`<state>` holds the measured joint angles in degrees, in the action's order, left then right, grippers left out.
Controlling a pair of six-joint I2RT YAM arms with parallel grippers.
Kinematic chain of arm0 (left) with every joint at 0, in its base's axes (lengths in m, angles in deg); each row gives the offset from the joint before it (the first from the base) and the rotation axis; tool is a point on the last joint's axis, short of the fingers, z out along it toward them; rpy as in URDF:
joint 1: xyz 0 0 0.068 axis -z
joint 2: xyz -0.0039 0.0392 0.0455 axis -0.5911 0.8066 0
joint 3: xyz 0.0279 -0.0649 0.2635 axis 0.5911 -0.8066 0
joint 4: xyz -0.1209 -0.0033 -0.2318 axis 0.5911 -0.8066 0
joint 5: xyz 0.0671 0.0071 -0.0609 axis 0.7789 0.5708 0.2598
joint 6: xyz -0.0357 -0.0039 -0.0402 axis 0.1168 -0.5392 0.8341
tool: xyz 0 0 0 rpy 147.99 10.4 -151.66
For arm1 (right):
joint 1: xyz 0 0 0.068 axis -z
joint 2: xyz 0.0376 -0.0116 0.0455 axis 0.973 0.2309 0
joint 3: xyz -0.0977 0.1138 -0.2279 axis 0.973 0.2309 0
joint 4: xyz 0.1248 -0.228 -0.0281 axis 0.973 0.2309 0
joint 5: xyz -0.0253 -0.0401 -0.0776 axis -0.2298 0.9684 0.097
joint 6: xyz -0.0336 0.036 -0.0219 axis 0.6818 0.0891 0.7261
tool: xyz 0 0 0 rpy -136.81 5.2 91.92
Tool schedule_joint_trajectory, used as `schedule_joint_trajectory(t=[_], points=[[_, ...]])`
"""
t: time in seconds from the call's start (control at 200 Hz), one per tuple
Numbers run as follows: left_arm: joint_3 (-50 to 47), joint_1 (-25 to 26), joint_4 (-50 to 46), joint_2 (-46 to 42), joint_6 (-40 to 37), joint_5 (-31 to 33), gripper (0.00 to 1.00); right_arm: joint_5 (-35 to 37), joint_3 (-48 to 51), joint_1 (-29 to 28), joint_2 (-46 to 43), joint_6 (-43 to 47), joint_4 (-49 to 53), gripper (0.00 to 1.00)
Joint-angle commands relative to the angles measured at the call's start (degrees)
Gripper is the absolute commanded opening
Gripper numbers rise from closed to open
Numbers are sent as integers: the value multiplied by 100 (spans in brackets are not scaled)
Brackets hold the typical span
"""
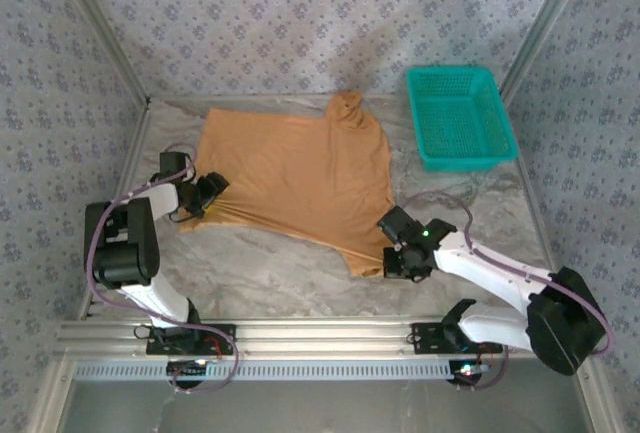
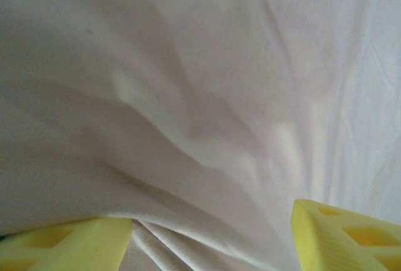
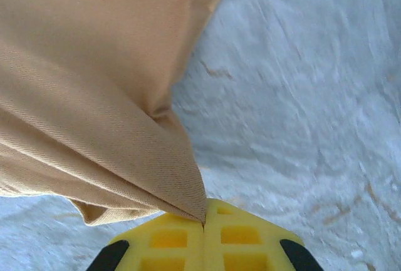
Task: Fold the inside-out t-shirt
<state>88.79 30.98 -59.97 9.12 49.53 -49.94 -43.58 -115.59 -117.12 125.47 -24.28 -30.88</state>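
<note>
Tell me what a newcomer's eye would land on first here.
The tan t-shirt spread over the middle of the table, with the teal basket standing apart at the far right. Next, the right gripper, shut on the shirt's near corner, while the left gripper sits open at its left edge.

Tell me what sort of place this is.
Probably a robot lab test cell, not a home: a left arm and right arm bolted to an aluminium rail, patterned backdrop walls boxing in the table, and a tan t-shirt and teal basket laid out.
</note>
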Motion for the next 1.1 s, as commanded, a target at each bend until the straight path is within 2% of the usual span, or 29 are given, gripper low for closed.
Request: schedule_joint_trajectory(t=[0.0,0.035,0.105,0.145,0.28,0.43,0.55,0.64,0.76,0.824,0.989,1.094], points=[[-160,9,-623,325,-90,621,70,33,204,-31,-170,-266,582,13],[-163,69,-618,281,-90,599,70,36,201,-28,-173,-275,568,21],[-163,251,-656,170,-83,574,71,8,138,-31,-97,-266,562,44],[-160,364,-692,91,-81,561,71,1,61,-36,-21,-266,549,50],[-184,601,-947,-260,-106,587,72,-133,-178,-84,125,-324,352,54],[-97,550,-1564,-884,-240,1105,72,-441,-533,-319,347,-583,-446,59],[28,411,-1829,-1374,-254,1103,73,-476,-1152,-251,932,-451,-829,59],[76,250,-1900,-1535,-262,954,73,-276,-1762,196,1574,-276,-922,60],[9,-9,-1802,-1417,-257,635,73,-544,-2398,1094,2634,-15,-1478,60],[-60,-103,-1618,-1232,-259,530,73,-576,-2938,1449,3361,82,-1282,62],[-157,-261,-1244,-633,-268,441,73,-687,-4152,1955,4771,348,-898,62],[-245,-274,-1096,-526,-300,610,73,-583,-4950,2176,5422,590,-509,62]])
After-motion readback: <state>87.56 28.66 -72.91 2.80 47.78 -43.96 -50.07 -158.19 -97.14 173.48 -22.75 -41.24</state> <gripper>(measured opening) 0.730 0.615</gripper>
